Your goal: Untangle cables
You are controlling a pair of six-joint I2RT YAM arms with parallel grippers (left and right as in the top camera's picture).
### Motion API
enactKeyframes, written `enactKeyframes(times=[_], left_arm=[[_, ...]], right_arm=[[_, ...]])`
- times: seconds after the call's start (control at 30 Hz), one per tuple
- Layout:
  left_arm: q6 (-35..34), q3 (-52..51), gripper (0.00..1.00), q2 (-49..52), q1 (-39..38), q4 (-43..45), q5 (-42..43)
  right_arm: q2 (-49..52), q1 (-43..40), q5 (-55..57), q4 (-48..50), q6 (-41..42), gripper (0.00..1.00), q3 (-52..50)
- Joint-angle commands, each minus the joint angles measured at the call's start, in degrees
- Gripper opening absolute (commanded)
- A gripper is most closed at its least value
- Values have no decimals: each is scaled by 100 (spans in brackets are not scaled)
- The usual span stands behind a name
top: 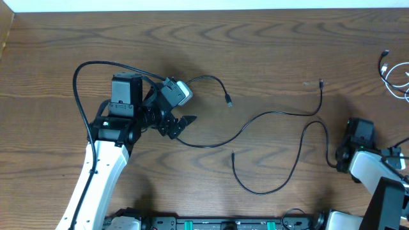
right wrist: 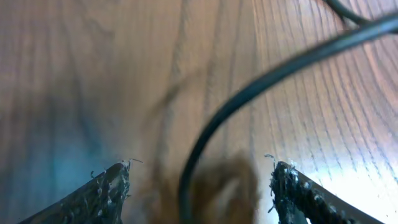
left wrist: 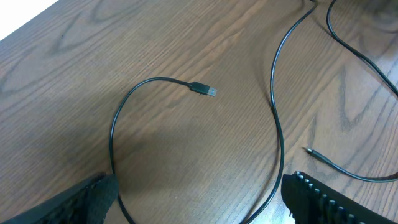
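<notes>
left gripper [left wrist: 199,190]: jaws released and wide, holding nothing. both fingers sit low at the corners of my wrist view, over bare table [top: 268,38].

right gripper [right wrist: 199,180]: jaws apart, not clenched. a black cord runs up between the fingers and touches neither, so no grasp there.

where the cables lie:
- long black cable's other end: curves from beside my left wrist out to its flat plug [left wrist: 204,89], plug lying free on the wood.
- long black cable [top: 268,115]: runs from under the left gripper in an s-bend to the far right, tip resting well up the table.
- second black cable [top: 291,166]: small tip mid-table, deep loop toward the near edge, then up and over to my right gripper. this looks like the cord between those fingers.
- white cable [top: 401,80]: bunched at the right edge, partly cut off, with a thin dark cord beside it.

progress, my judgement: the two black cords lie mostly spread, and i see no clear crossing in the open. long and second pass near each other at the right bend, apart as far as i can tell. whether the long one overlaps itself under my left wrist is hidden. what looks left: that hidden spot, and the white bundle at the edge, which seems untouched.
</notes>
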Motion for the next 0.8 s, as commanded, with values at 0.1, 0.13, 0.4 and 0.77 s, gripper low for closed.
enactKeyframes(times=[0.1,0.13,0.4,0.77], left_arm=[[-31,68,89,-7,-9,0,33],[-31,68,89,-7,-9,0,33],[-31,68,89,-7,-9,0,33],[-31,68,89,-7,-9,2,33]], right_arm=[[39,-46,83,70,-13,46,-85],[39,-46,81,90,-13,41,-85],[33,-46,83,671,-1309,1,-83],[-612,-44,-1078,728,-2273,1,111]])
